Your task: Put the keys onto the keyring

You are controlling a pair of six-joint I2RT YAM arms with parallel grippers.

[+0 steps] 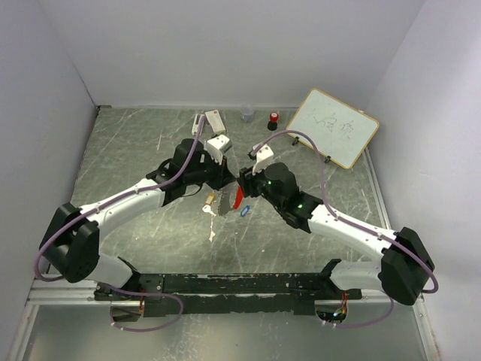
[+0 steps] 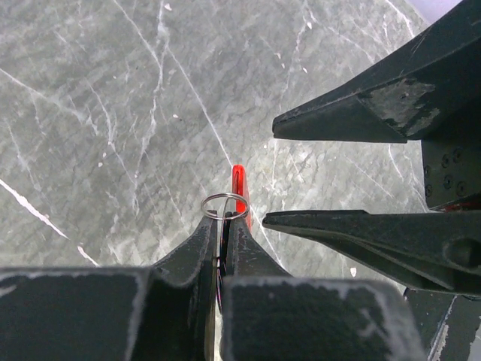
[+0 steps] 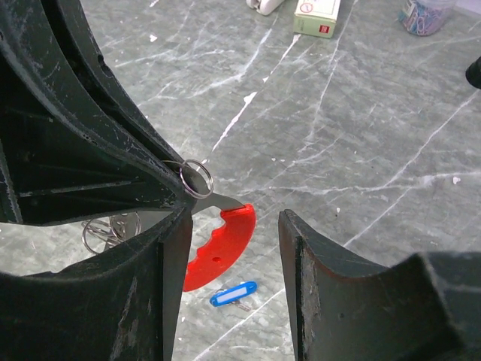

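My left hand (image 2: 223, 226) has its fingers pressed together on the keyring (image 2: 225, 205), pinching the thin wire circle at their tips. The red handle of a bladed tool lies on the table below them. My right hand (image 3: 234, 216) faces it, fingers spread apart, with nothing between them. A small blue tab (image 3: 233, 293) lies on the grey marbled surface (image 3: 361, 135) just beside the red handle. Seen from above, the yellow key (image 1: 210, 199) tag and the pale key (image 1: 208, 212) lie on the surface just left of both hands, apart from the held ring.
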